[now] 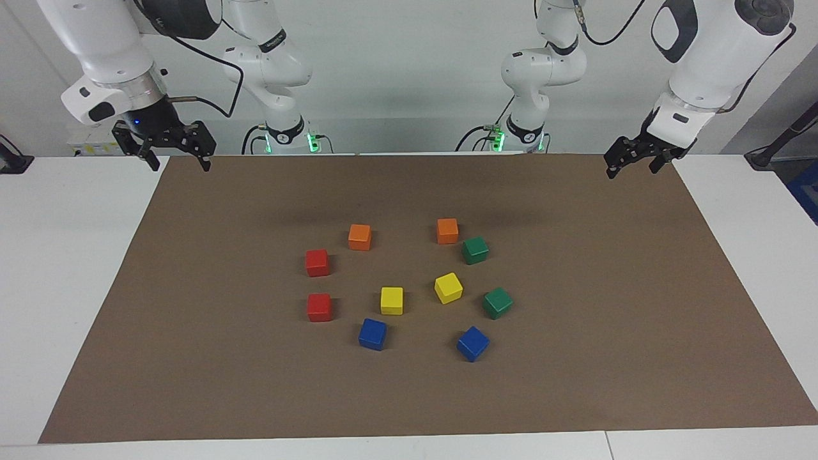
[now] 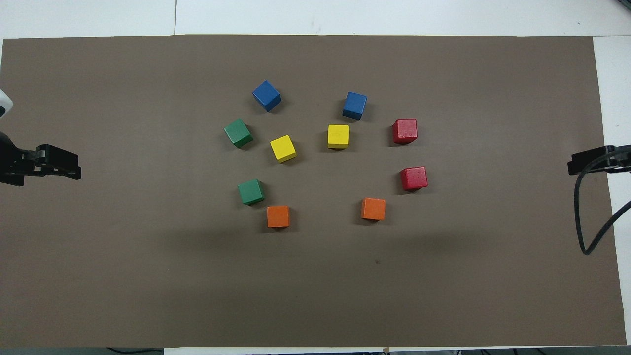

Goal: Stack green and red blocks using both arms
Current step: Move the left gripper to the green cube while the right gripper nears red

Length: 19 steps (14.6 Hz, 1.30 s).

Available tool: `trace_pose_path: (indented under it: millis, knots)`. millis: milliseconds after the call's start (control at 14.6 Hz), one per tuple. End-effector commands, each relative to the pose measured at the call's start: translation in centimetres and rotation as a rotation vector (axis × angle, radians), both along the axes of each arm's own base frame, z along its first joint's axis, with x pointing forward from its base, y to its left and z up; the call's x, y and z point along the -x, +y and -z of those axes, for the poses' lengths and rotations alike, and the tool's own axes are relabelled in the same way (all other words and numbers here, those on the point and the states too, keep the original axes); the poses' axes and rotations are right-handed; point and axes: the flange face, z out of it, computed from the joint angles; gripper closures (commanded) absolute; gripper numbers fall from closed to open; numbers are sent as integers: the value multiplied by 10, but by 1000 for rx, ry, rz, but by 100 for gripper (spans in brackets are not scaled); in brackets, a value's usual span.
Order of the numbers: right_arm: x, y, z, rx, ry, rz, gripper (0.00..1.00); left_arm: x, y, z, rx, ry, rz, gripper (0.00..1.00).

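We see both claws spread wide, empty, over opposite mat ends: left gripper (image 1: pixel 629 165) nearer the green blocks (image 1: pixel 475 250); right gripper (image 1: pixel 171 153) nearer the red blocks (image 1: pixel 317 262).

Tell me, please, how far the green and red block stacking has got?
Nothing is stacked yet. Both green blocks and both red blocks sit singly on the mat. The left tool and right tool hang open and empty over the mat's ends. All stacking remains.

Brown mat (image 1: pixel 192 358), two orange cubes (image 1: pixel 360 237), two yellow cubes (image 1: pixel 392 300), two blue cubes (image 1: pixel 372 334)
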Motion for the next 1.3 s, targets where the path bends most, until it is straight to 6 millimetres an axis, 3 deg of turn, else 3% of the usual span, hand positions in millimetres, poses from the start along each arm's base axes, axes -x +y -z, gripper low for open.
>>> trace_pose_path:
  millis: [0, 412, 618, 1030, 1236]
  knots:
    - [4, 1, 0, 0, -2, 29, 0, 3, 2, 0, 3, -4, -14, 0]
    - [5, -2, 1, -8, 1, 31, 0, 3, 2, -1, 3, -5, -14, 0]
    - [2, 12, 2, -15, -6, 14, 0, 2, 2, -1, 4, -7, -13, 0]
    - [-20, 65, 82, -21, -26, 13, 0, 3, 2, 0, 3, -2, -14, 0]
    - [-35, 97, 134, -24, -14, -8, 0, 2, 2, 0, 4, -7, -11, 0]
